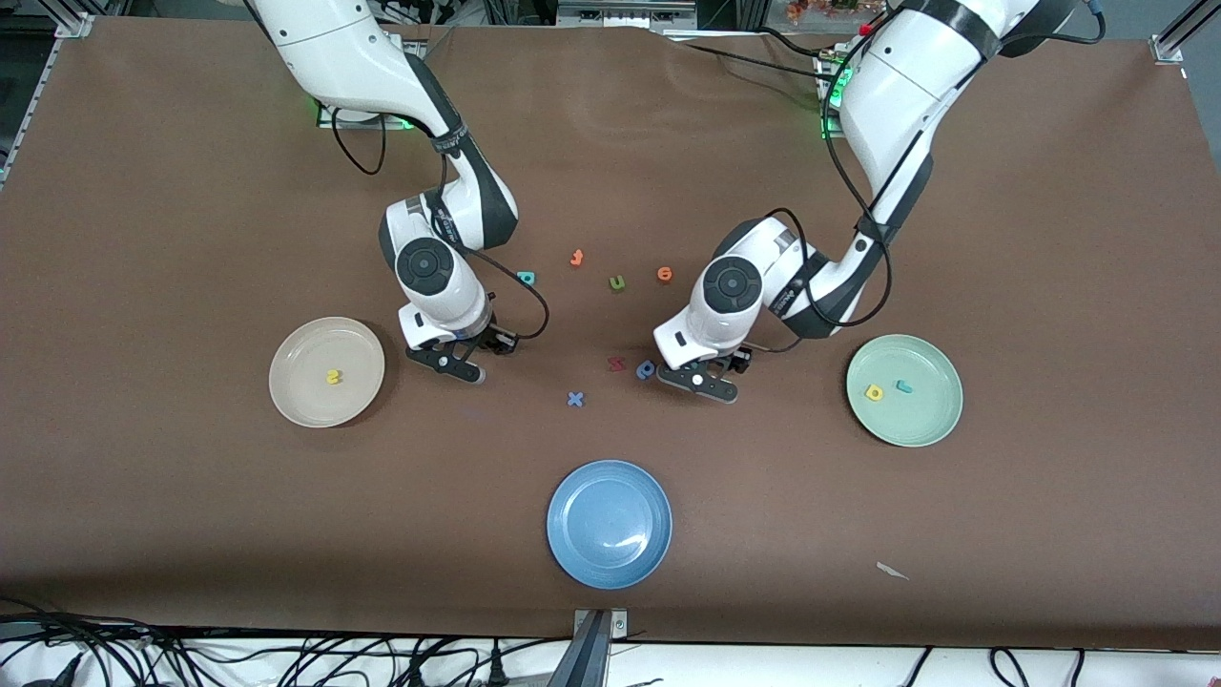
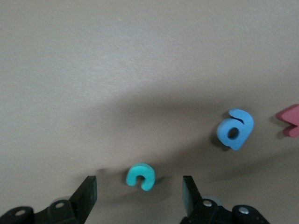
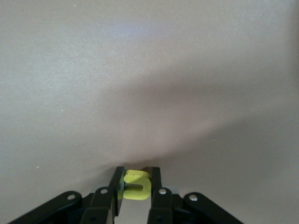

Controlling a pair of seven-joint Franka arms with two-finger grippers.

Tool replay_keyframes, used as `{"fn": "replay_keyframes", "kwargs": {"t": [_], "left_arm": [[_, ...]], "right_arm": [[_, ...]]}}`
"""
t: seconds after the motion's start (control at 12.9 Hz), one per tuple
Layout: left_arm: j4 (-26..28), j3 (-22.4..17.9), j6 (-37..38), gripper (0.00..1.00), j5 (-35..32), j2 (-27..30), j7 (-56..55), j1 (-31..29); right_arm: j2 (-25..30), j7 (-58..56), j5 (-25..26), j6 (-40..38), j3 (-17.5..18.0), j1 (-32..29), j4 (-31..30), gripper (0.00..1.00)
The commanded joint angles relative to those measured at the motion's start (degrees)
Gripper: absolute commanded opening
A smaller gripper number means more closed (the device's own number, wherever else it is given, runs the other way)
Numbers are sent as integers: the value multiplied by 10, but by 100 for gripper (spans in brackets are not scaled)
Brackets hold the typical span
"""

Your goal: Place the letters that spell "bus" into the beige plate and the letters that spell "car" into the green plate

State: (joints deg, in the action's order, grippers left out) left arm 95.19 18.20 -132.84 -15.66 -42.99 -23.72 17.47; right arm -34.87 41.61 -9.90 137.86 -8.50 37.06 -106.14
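The right gripper (image 3: 136, 183) is low over the brown table (image 1: 191, 534), between the beige plate (image 1: 296, 401) and the middle group of letters. Its fingers are closed on a small yellow letter (image 3: 137, 185); it looks like a "u", but I cannot be sure. The beige plate lies toward the right arm's end of the table and has one yellow letter (image 1: 333, 377) in it, which may be the "s".

The left gripper (image 2: 140, 191) is low over the table near the middle group. Its fingers stand apart, one on each side of the teal "c" (image 2: 140, 176), and they do not touch it. The "c" lies flat on the table. Just beside it lies a blue rounded letter (image 2: 235, 129), and a red letter (image 2: 289, 120) is near that one.

The green plate (image 1: 930, 425) lies toward the left arm's end and holds a yellow rounded letter (image 1: 874, 392) and a teal letter (image 1: 902, 386). Another teal letter (image 1: 526, 278) lies on the table near the right arm's wrist. A blue plate (image 1: 582, 563) lies nearest to the front camera.
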Motion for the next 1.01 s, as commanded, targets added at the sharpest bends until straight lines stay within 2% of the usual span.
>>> {"fn": "replay_keyframes", "kwargs": {"t": [0.0,0.16,0.23,0.31,0.47,0.54,0.7,0.78,0.85,0.93], "left_arm": [[-10,-3,0,79,-18,-8,2,4],[-9,-4,-3,78,-24,-10,8,2],[-9,-4,-4,73,-28,-11,8,2],[-9,-4,-4,60,-29,-13,3,2],[-9,-4,-4,24,-29,-14,1,2],[-9,-4,-4,16,-29,-14,1,0],[-10,-3,-4,12,-26,-13,-1,-2],[-10,-4,-1,8,-24,-10,-1,-5],[-10,-3,5,8,-24,-4,-1,-11],[-10,-3,9,8,-24,10,0,-18]], "right_arm": [[2,-88,-12,-96,2,-43,58,20],[19,-183,-9,-108,-32,-45,47,20],[31,-240,-8,-116,-48,-45,38,20],[46,-293,-6,-123,-75,-45,25,20],[66,-389,-6,-121,-115,-44,-9,21],[69,-433,-5,-117,-134,-44,-17,21],[69,-525,-6,-101,-171,-45,-34,23],[65,-560,-6,-76,-187,-45,-49,32],[60,-570,-11,-55,-191,-50,-57,72],[55,-559,-20,-54,-190,-51,-57,100]]}}
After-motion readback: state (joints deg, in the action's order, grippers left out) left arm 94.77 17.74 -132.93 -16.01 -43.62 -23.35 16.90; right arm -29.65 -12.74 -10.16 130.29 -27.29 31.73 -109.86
